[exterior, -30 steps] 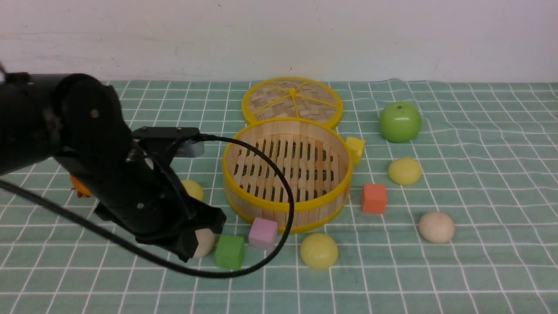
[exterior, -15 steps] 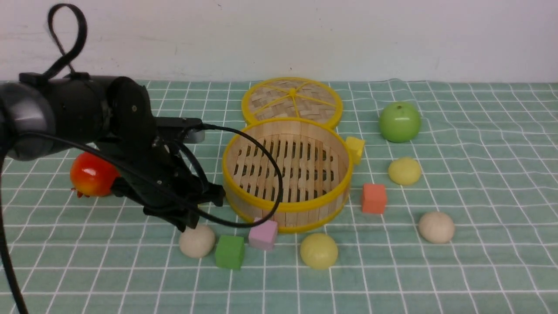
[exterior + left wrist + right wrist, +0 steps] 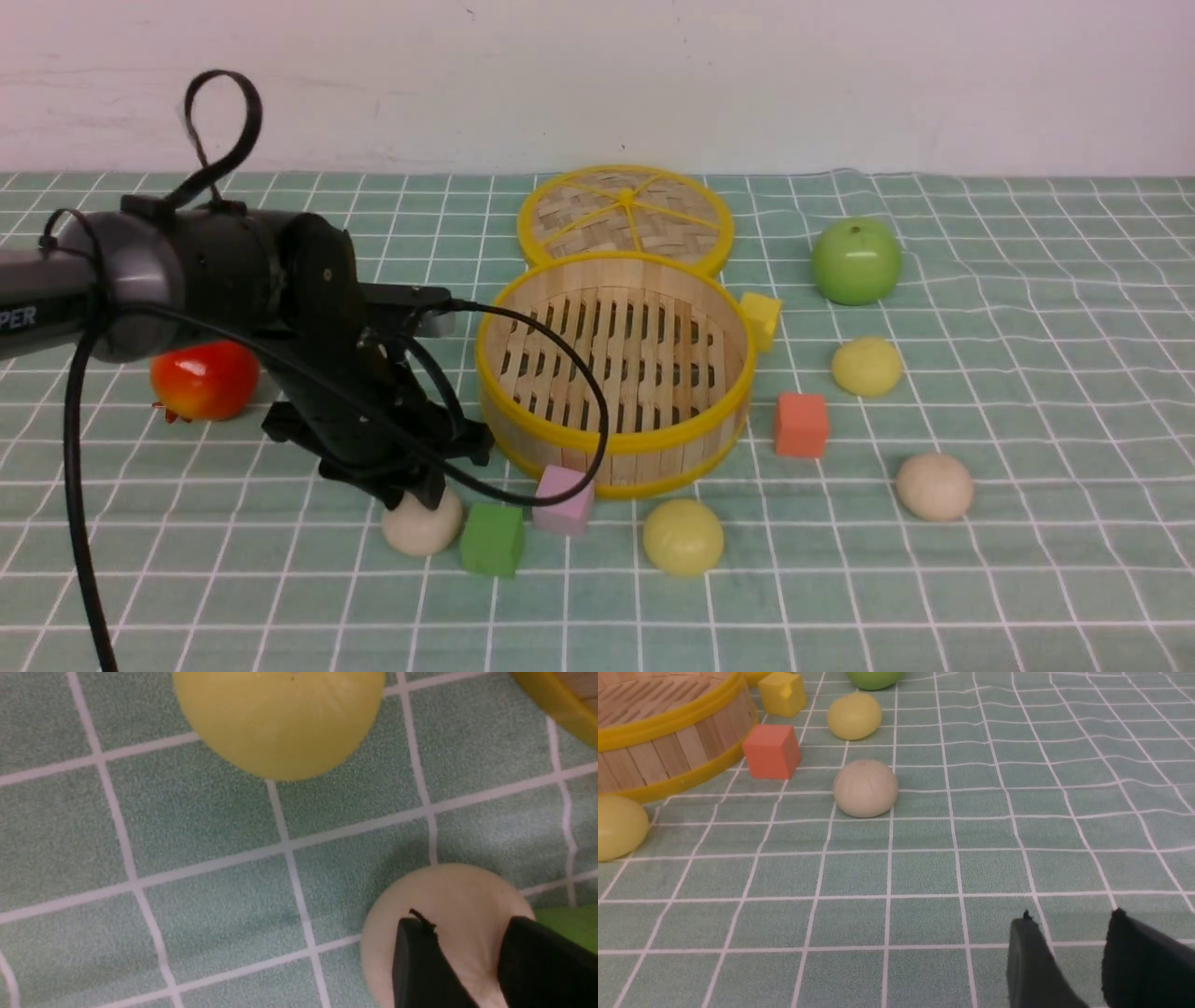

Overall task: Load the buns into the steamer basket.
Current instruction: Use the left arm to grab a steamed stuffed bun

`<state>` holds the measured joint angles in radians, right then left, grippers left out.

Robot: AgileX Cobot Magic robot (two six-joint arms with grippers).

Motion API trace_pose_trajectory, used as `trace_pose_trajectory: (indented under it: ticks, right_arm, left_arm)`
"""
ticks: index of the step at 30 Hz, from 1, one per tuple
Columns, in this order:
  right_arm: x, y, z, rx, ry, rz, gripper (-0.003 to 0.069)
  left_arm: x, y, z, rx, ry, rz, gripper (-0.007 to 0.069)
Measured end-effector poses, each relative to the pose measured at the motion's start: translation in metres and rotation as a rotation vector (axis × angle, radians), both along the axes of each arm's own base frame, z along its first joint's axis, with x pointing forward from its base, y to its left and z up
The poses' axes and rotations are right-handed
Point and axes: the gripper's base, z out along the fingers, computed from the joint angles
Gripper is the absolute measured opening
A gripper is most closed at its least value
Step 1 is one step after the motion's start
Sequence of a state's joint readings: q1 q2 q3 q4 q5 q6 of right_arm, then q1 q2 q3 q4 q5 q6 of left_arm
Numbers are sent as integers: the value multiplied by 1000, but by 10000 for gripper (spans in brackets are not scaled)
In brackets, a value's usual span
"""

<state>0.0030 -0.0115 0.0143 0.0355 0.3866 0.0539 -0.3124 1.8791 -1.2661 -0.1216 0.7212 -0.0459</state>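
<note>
The steamer basket stands mid-table with nothing in it. A beige bun lies at its front left, and my left gripper hangs open just above that bun. In the left wrist view the left gripper has its fingers spread over the beige bun, with a yellow bun beyond. More buns lie on the cloth: yellow, yellow, beige. Only the right wrist view shows my right gripper, open over bare cloth, well short of the beige bun.
The woven lid lies behind the basket. A green apple sits at the back right and a red fruit at the left. Yellow, orange, pink and green cubes ring the basket.
My left arm came down toward the beige bun, uncovering the red fruit, and its jaws opened. The bun stayed on the cloth.
</note>
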Motion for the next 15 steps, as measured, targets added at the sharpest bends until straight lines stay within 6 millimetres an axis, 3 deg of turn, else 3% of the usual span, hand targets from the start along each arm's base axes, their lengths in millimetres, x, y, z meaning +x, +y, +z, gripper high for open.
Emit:
trace_pose_trajectory:
  ticks: [3, 7, 9, 12, 15]
  right_arm:
    - [0, 0, 0, 0, 0, 0, 240]
    - [0, 0, 0, 0, 0, 0, 240]
    - [0, 0, 0, 0, 0, 0, 240]
    - [0, 0, 0, 0, 0, 0, 240]
    - [0, 0, 0, 0, 0, 0, 240]
  left_arm:
    - [1, 0, -4, 2, 6, 0, 240]
    - [1, 0, -7, 7, 24, -1, 147]
    - [-1, 0, -4, 9, 33, -3, 22]
    - [-5, 1, 6, 6, 32, -6, -8]
    - [-14, 1, 34, -27, 2, -10, -8]
